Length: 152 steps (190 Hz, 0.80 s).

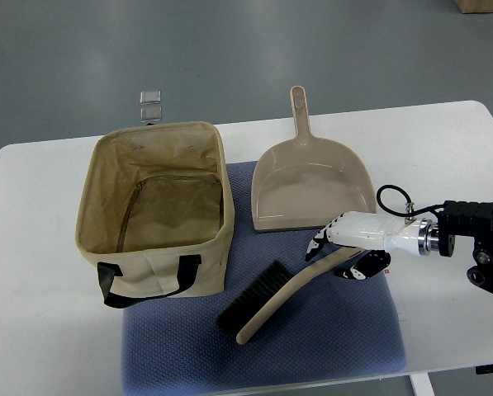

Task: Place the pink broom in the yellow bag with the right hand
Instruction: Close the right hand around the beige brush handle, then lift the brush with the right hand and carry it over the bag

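— Where was the broom at that moment?

— It lay on the blue mat, lower centre of the frame, dark bristles pointing left towards the bag and its curved handle running up to the right. My right hand sat over the upper end of that handle, fingers curled down around it (whether they had fully closed I could not tell; the palm hid the contact).

— Why take it from that end?

— I judged it the sensible end: the handle tip was nearest my arm, which came in from the right edge, and holding it there would have let the bristles lead into the bag.

— And the bag itself?

— Upright at left centre, mouth wide open and nothing inside that I could see, black straps hanging down its near wall, clear of the opening. Its lower right corner stood just beside the bristles.

— Room to move?

— The dustpan lay just above my hand, so a swing upward in the frame looked tight. The lower stretch of mat was free, though the counter edge ran close below it. My left hand was out of frame.
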Each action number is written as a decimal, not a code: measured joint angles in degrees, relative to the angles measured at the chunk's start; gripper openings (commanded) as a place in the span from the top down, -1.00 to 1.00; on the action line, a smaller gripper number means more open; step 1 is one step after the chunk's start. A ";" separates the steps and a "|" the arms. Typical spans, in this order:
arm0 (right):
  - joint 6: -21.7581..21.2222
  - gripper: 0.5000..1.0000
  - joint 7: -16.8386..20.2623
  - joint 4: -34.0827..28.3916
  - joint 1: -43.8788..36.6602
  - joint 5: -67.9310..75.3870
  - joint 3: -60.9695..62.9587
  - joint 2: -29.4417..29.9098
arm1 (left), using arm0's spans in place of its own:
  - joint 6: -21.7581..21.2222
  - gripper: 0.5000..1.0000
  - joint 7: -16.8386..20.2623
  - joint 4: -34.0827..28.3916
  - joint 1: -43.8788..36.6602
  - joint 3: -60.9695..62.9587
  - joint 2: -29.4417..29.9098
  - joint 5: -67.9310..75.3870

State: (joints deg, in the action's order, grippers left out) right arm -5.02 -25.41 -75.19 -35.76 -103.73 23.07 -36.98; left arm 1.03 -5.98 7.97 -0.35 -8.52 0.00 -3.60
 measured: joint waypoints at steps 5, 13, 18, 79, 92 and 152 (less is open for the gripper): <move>0.08 0.36 0.02 0.03 0.06 -0.03 0.00 0.03 | 0.00 -1.00 0.00 0.00 0.00 0.00 0.00 0.00; 0.18 0.36 0.05 0.08 0.16 -0.05 0.00 0.05 | 0.00 -1.00 0.00 0.01 0.00 0.00 0.00 0.00; 0.21 0.36 0.06 0.10 0.23 -0.06 0.00 0.06 | 0.00 -1.00 0.00 0.01 0.00 0.00 0.00 0.00; 1.27 0.52 0.10 1.20 0.91 -1.28 -0.02 0.46 | 0.02 -1.00 0.00 -0.01 0.00 0.00 0.00 0.00; 1.63 0.55 0.10 1.40 1.12 -1.54 -0.03 0.71 | 0.02 -1.00 0.00 -0.02 0.00 0.00 0.00 0.00; 1.96 1.00 0.08 1.58 1.22 -2.02 -0.02 0.80 | 0.02 -1.00 0.00 -0.02 0.00 0.00 0.00 0.00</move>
State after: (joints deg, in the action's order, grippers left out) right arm -3.06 -25.33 -73.62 -34.54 -105.75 23.05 -36.18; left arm 1.06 -5.98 7.95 -0.35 -8.52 0.00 -3.60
